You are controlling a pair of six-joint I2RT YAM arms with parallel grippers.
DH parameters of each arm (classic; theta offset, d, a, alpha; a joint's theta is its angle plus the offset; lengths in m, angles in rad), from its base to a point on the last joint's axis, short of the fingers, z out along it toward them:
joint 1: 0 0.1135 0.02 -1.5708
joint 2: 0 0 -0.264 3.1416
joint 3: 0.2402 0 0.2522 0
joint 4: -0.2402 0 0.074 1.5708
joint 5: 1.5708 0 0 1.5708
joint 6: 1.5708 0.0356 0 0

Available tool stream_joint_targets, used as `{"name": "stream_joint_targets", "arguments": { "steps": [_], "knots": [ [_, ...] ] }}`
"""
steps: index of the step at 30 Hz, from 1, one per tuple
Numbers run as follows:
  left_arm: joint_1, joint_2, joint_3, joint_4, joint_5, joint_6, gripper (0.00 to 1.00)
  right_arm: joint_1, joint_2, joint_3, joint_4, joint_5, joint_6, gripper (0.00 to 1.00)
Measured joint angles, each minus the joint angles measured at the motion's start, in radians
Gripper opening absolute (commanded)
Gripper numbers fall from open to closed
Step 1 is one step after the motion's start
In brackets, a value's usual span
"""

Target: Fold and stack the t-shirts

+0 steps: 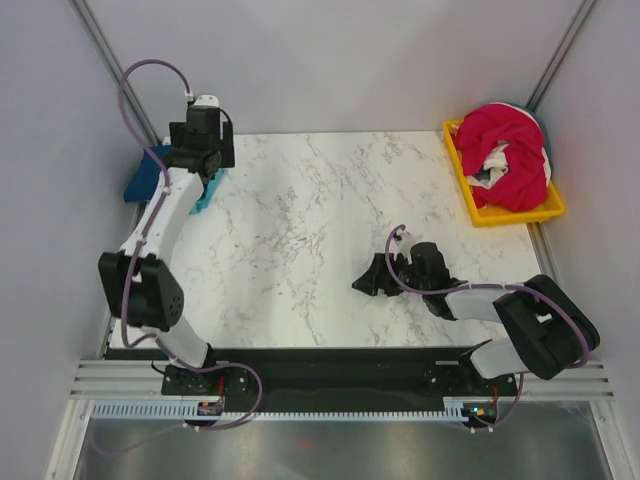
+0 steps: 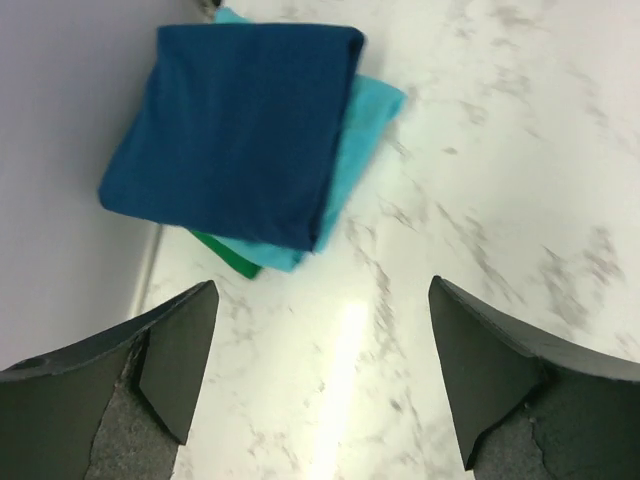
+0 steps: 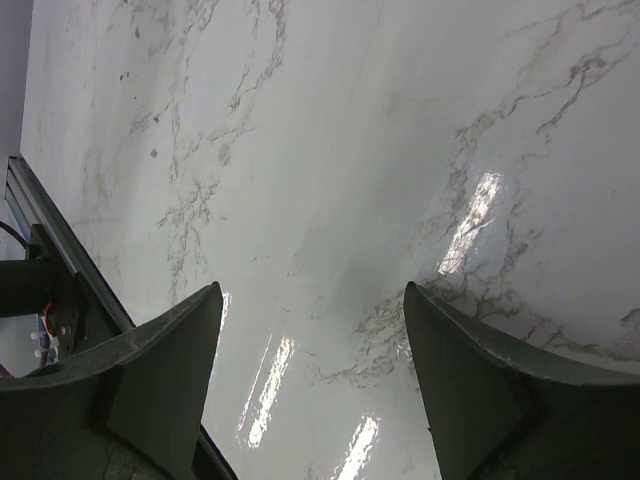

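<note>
top external view has the pile at the far left corner of the desk, partly hidden under the left arm. left wrist view shows it better. the navy tee lies folded on top. the teal tee is under it with one edge sticking out to the right, and a sliver of the green tee shows at the bottom. the pile is a bit skewed, and its left side seems to reach past the desk edge toward the wall. keeping it in that corner leaves the middle of the desk free for folding.

the left tool hangs above the pile and a little to its near side. its fingers are spread wide with nothing between them, so it is released and the navy tee rests on the pile by itself. the right tool is likewise released and empty, low over bare marble at the near right, well apart from any cloth.

the tray at the far right holds the red tee and white tee in a crumpled heap, not yet folded. by my judgement three tees are stacked and two remain. the right arm sits nearer the tray, so it looks the likelier one to fetch the next.
</note>
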Motion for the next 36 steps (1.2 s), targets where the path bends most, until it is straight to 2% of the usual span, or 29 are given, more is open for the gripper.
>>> {"name": "stream_joint_targets", "arguments": {
  "steps": [8, 15, 20, 24, 28, 36],
  "knots": [
    [-0.016, -0.436, -0.391, -0.001, 0.340, -0.178, 0.86, 0.000, -0.013, 0.000, -0.016, 0.003, 0.000, 0.82],
    [-0.016, -0.693, -0.727, -0.042, 0.482, -0.217, 0.96, 0.000, -0.050, -0.003, -0.068, 0.023, -0.001, 0.83],
    [-0.016, -0.930, -0.874, -0.061, 0.556, -0.253, 1.00, 0.000, -0.085, -0.006, -0.110, 0.042, 0.000, 0.86],
    [-0.021, -0.954, -0.877, -0.049, 0.600, -0.260, 0.99, 0.000, -0.103, -0.006, -0.129, 0.048, 0.006, 0.88],
    [-0.037, -0.910, -0.877, -0.041, 0.650, -0.266, 0.99, 0.000, -0.114, -0.006, -0.143, 0.050, 0.021, 0.92],
    [-0.099, -0.894, -0.877, -0.040, 0.681, -0.267, 1.00, 0.005, -0.138, -0.005, -0.178, 0.074, 0.038, 0.95]
  ]
}}
